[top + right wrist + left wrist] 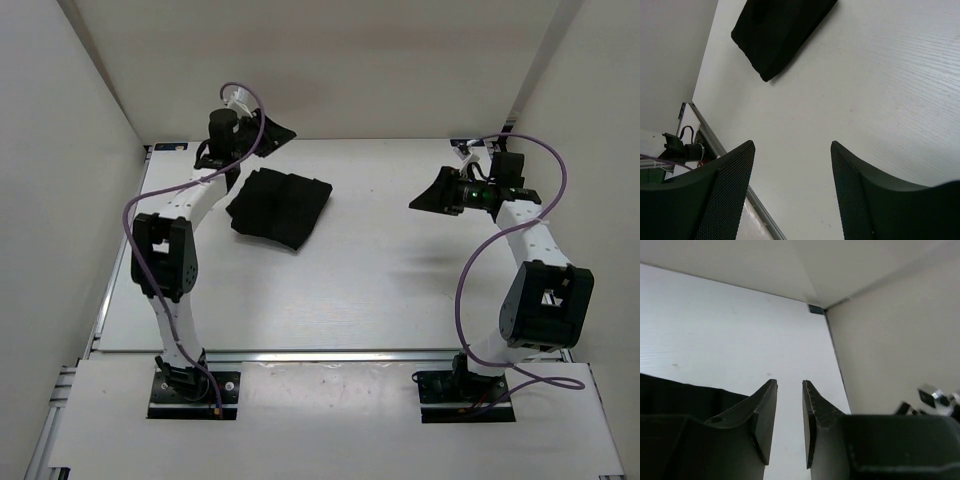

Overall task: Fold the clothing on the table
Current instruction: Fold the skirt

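The right gripper (792,145) gapes wide, empty, by the table's (400,290) right edge. The clothing (280,208), likely soft, light, limp, lies bunched toward the far-left corner; I would pinch an outer hem corner. Beyond it, the left gripper (790,382) stands narrowly parted, empty

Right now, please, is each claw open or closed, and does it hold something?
Left claw: partly open, holding nothing.
Right claw: wide open, holding nothing.

Black clothing (278,207), plain, no print visible. White table (390,270), faint grain streaks; silver rail (330,355) along near edge. Black left gripper (789,382), smooth. Black right gripper (792,145), fine mesh-dot pattern on pads (735,190). Purple cables (130,215). White arm links (185,205), black joints.
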